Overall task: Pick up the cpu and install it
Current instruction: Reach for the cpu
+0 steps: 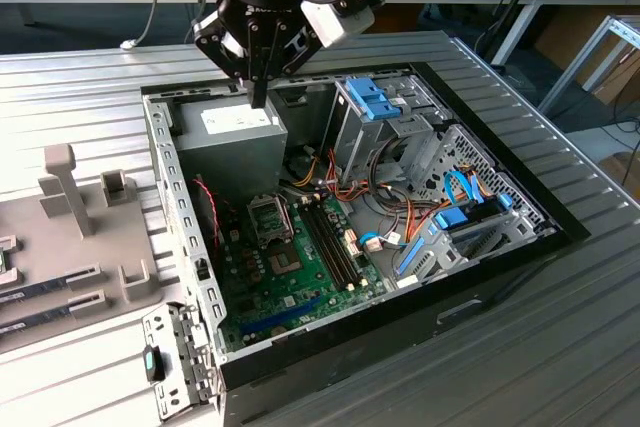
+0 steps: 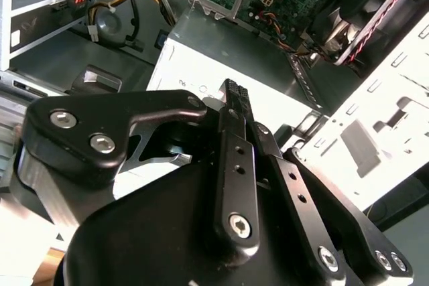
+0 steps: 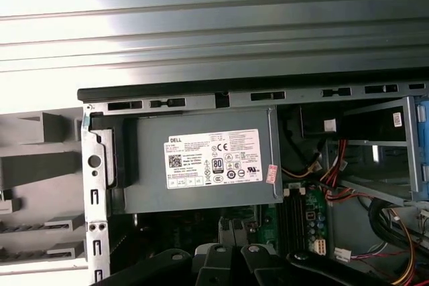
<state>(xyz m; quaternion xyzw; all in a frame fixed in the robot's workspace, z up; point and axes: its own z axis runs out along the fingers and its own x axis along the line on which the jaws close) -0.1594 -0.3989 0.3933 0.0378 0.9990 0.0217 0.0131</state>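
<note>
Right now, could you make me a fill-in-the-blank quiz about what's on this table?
1. The gripper hangs above a ___ box with a white label.
2. That box sits ___ the open computer case.
3. The circuit board on the case floor is ___.
Missing words: grey; inside; green.

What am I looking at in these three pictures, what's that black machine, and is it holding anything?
It's a robot arm ending in a black pincer. One picture is from a camera off the arm; the other two ride on its wrist. On the ribbed metal table sits an open computer case, with a grey parts tray at the exterior view's left. The pincer hangs above the grey power supply, closed, and I can't make out anything held in it.
</note>
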